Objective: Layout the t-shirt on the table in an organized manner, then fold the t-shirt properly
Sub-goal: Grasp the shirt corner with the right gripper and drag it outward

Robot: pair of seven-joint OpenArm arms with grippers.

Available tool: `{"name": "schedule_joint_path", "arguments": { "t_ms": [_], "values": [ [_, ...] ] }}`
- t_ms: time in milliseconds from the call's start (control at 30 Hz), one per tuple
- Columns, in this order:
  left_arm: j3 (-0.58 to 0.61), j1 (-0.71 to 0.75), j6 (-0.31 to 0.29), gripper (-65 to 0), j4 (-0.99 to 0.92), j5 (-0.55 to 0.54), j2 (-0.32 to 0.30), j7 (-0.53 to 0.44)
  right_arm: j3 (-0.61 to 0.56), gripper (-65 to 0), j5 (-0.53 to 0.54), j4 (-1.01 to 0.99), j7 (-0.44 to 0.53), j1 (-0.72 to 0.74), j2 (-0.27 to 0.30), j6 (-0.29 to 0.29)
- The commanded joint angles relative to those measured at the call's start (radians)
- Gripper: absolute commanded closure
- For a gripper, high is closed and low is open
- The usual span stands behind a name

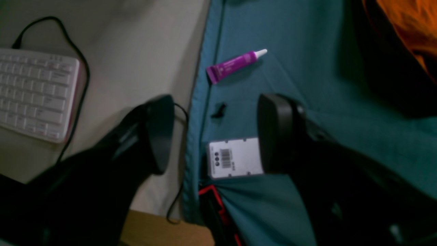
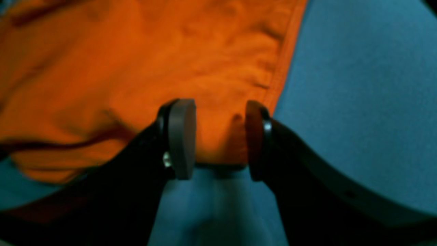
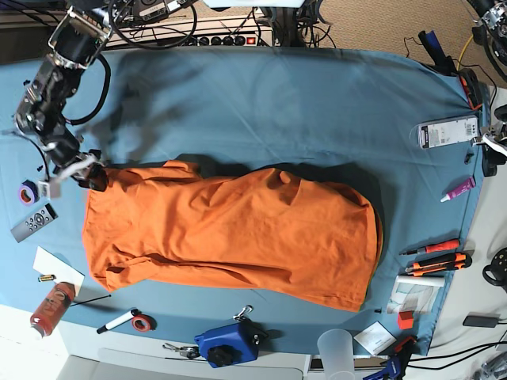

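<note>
The orange t-shirt [image 3: 238, 229] lies spread and wrinkled across the middle of the teal table [image 3: 277, 103], long side left to right. My right gripper [image 3: 93, 178] is at the shirt's far left corner. In the right wrist view it [image 2: 218, 138] is open, with the shirt's hemmed corner [image 2: 218, 136] between the fingers, on the table cloth [image 2: 358, 85]. My left gripper [image 3: 489, 154] hovers at the table's right edge, away from the shirt. In the left wrist view it [image 1: 215, 133] is open and empty, with a bit of shirt [image 1: 409, 24] at the top right.
A purple tube [image 1: 235, 65] and a white labelled box [image 1: 234, 158] lie under the left gripper; a white keyboard [image 1: 34, 92] sits off the table. A remote [image 3: 33, 222], tape roll [image 3: 28, 191], red can [image 3: 51, 307], blue device [image 3: 228, 344], cup [image 3: 337, 348] and orange cutters [image 3: 434, 257] line the edges.
</note>
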Motion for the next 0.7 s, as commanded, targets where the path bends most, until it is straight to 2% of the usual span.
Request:
{"name": "schedule_joint_path", "arguments": {
  "t_ms": [0,100,200,233,333,467,567,667],
  "values": [
    [-0.007,-0.005,0.000,-38.4,0.017,-0.006,-0.020,-0.022,-0.018,-24.2,0.003,0.016,0.033,0.017,0.019,-0.009],
    [-0.007,-0.005,0.000,-38.4,0.017,-0.006,-0.020,-0.022,-0.077,-24.2,-0.041,0.002,0.039,0.017,0.019,-0.065],
    [-0.007,-0.005,0.000,-38.4,0.017,-0.006,-0.020,-0.022,-0.112,-23.9,-0.076,-0.006,0.040,0.017,0.014,-0.085],
    [-0.007,-0.005,0.000,-38.4,0.017,-0.006,-0.020,-0.022,-0.116,-20.7,-0.078,-0.006,0.039,0.018,0.014,-0.085],
    [-0.007,-0.005,0.000,-38.4,0.017,-0.006,-0.019,-0.022,-0.114,-1.0,-0.077,-0.005,0.016,0.032,0.015,-0.085],
    [-0.007,-0.005,0.000,-38.4,0.017,-0.006,-0.019,-0.022,-0.102,0.0,-0.072,0.024,-0.034,0.074,0.019,-0.083],
    [-0.007,-0.005,0.000,-38.4,0.017,-0.006,-0.019,-0.022,-0.077,0.0,-0.043,0.080,-0.002,0.109,0.020,-0.069],
    [-0.007,-0.005,0.000,-38.4,0.017,-0.006,-0.019,-0.022,-0.053,0.0,-0.060,0.093,0.043,0.180,0.020,-0.052]
  ]
}}
